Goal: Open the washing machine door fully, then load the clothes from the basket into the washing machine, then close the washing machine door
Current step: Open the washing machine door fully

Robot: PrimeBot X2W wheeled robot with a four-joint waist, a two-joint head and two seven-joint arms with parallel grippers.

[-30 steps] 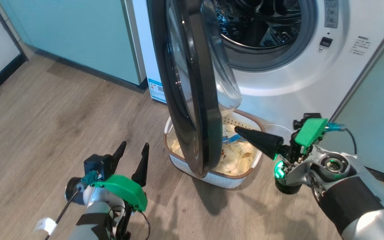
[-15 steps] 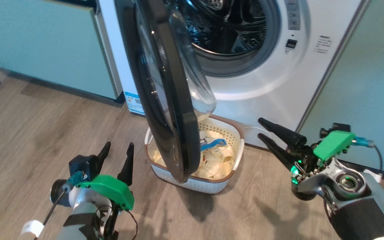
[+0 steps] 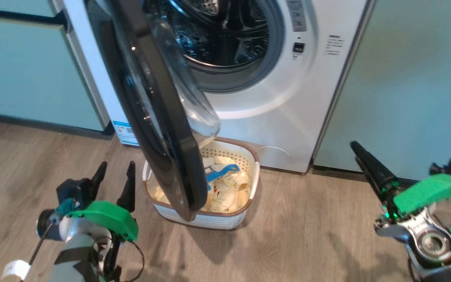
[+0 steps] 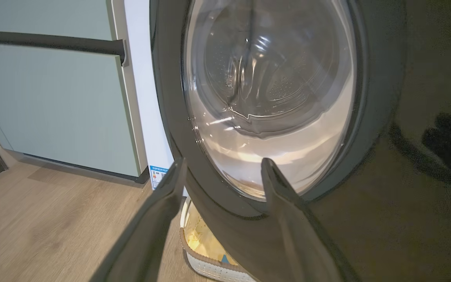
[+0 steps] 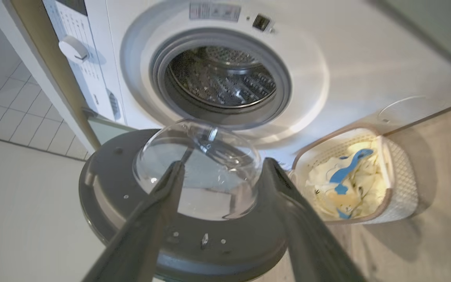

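Observation:
The washing machine (image 3: 288, 102) stands with its steel drum (image 3: 217, 35) exposed. The washing machine door (image 3: 159, 129) hangs swung out, nearly edge-on, its lower rim over the basket (image 3: 210, 221). Pale yellow clothes (image 3: 229, 188) with blue trim lie in the basket. My left gripper (image 3: 114, 174) is open and empty, left of the basket, facing the door's outer face (image 4: 378, 98). My right gripper (image 3: 358, 153) is far right of the basket, open and empty (image 5: 223, 166), looking at the door's inner side (image 5: 112, 188), the basket (image 5: 401, 184) and the clothes (image 5: 350, 184).
Pale green cabinets flank the washer on the left (image 3: 33, 78) and right (image 3: 405, 78). Wood floor (image 3: 296, 235) lies between my right gripper and the basket. A corner of the basket (image 4: 206, 266) shows beneath the door in the left wrist view.
My right gripper, shut with its tip above the basket a second ago, has opened and pulled back to the right without any clothes. The head camera has turned; the left gripper stays open.

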